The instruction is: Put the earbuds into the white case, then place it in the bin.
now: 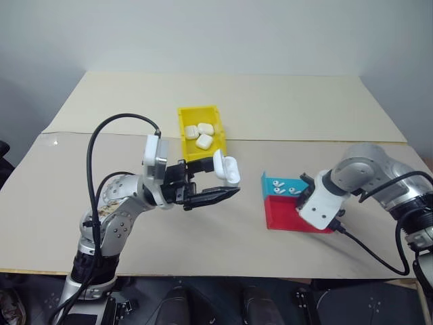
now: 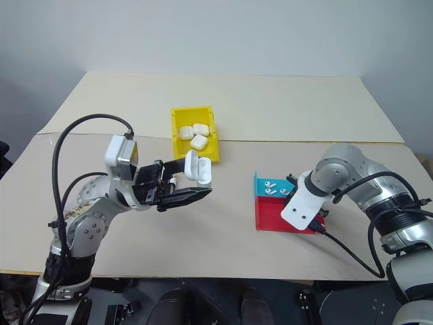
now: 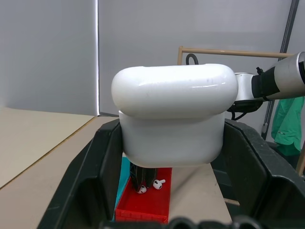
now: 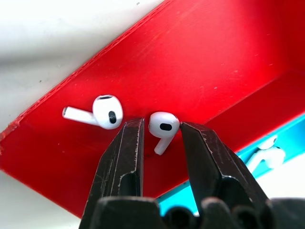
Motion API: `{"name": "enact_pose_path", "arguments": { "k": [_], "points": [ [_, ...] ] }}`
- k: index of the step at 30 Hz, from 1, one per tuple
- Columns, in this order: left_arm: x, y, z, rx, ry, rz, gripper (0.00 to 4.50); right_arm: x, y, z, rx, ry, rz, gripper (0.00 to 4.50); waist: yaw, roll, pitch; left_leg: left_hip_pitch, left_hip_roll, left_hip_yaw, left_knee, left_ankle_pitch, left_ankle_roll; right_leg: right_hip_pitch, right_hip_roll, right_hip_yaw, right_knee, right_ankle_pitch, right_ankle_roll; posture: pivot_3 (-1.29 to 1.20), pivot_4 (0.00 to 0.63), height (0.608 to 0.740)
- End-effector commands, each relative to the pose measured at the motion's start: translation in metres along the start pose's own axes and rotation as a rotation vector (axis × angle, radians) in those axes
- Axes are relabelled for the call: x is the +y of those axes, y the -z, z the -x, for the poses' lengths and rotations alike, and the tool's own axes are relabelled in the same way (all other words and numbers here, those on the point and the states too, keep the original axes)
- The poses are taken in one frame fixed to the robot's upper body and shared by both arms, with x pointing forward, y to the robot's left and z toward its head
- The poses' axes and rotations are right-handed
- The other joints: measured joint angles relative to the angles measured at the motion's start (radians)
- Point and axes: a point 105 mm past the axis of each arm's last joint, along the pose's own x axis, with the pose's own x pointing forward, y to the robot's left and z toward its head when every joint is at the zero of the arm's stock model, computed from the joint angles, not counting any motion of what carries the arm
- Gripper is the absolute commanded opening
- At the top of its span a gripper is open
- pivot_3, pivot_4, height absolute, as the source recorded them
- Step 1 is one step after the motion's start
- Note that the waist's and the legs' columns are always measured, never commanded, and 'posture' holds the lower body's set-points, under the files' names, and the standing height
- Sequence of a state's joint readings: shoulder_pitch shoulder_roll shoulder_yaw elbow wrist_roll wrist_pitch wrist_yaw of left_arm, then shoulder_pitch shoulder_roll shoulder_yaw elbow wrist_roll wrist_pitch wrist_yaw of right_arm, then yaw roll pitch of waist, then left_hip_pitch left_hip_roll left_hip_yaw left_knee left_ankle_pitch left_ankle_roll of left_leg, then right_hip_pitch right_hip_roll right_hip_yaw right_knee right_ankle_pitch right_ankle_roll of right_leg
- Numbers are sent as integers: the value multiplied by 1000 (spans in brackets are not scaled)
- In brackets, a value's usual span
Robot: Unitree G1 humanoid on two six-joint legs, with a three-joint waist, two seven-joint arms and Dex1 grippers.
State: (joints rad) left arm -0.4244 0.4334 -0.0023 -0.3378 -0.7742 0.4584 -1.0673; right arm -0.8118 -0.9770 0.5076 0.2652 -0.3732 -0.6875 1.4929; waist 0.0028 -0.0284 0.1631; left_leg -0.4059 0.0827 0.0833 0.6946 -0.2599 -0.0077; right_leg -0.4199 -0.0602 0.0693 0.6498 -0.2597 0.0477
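Observation:
My left gripper (image 1: 220,179) is shut on the white case (image 1: 226,166) and holds it above the table, just in front of the yellow bin (image 1: 183,125). Over the red tray (image 4: 228,67), my right gripper (image 4: 162,123) points down and is partly closed. Its two black fingers (image 4: 131,143) straddle one of the earbuds (image 4: 164,126), which lies on the tray floor. A second earbud (image 4: 102,112) lies just beside it. Whether the fingers touch the earbud I cannot tell.
The bin holds three other white cases (image 1: 203,133). A blue tray (image 1: 270,181) behind the red one holds more earbuds (image 1: 295,191). The tan table (image 1: 270,101) stretches away behind the bin, with a seam across its middle.

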Motion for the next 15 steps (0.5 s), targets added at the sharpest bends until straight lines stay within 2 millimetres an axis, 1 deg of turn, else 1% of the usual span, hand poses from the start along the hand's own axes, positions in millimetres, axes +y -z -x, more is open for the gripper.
{"name": "enact_pose_path", "arguments": {
  "k": [1, 8, 13, 15],
  "points": [
    [-5, -10, -2, -25, 20, -44, 2800, -3, 4, 5, 41, 4, 32, 1582, 0, 0, 0, 0, 0, 0, 0, 0, 0, 0, 0, 0, 0, 0, 0, 0, 150, 740],
    [-5, -10, -2, -25, 16, -48, 2800, -4, 1, 1, 43, 2, 42, 1582, -1, 0, 0, 0, 0, 0, 0, 0, 0, 0, 0, 0, 0, 0, 0, 0, 150, 740],
    [-4, -11, -1, -23, 14, -52, 2800, -6, -1, 1, 42, 17, 44, 660, -1, 0, 0, 0, 0, 0, 0, 0, 0, 0, 0, 0, 0, 0, 0, 0, 150, 740],
    [-4, -11, -1, -23, 14, -51, 2800, -4, -1, 1, 41, 16, 40, 660, -2, 0, 0, 0, 0, 0, 0, 0, 0, 0, 0, 0, 0, 0, 0, 0, 150, 740]
  ]
}}
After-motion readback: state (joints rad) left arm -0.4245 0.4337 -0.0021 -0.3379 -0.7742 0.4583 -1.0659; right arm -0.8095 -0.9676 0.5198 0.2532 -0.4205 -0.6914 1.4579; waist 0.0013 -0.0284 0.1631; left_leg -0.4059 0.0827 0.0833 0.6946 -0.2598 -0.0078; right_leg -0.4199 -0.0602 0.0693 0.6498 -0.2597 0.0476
